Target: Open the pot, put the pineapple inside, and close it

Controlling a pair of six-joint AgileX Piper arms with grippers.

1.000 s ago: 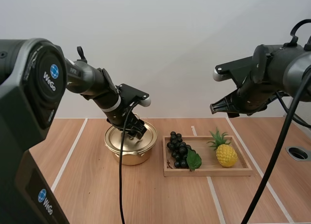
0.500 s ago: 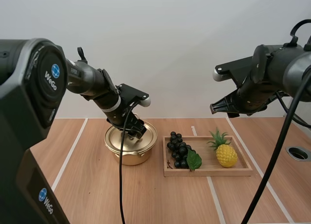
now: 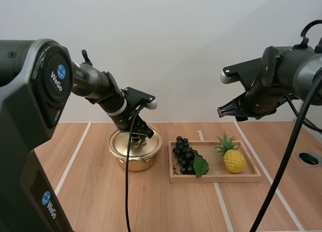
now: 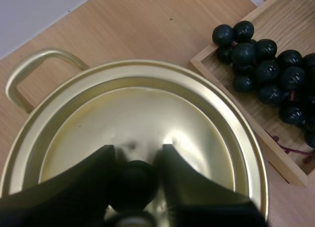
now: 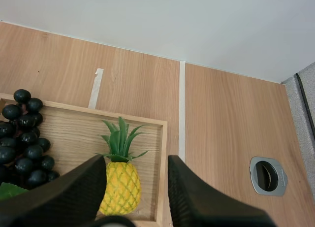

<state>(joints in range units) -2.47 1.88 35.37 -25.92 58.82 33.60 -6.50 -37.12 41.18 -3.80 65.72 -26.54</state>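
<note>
Tabletop unchanged: left fingers now close on the lid knob, right fingers stay apart.

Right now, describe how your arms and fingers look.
The left arm and right arm are black and grey, with rounded housings. The left one bears a white wrist band and blue WeGo logo. Left fingers and right fingers are black, tapered.

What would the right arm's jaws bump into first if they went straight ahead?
Probably the pineapple in the wooden tray: it lines up between the open jaws, though depth is unclear.
</note>
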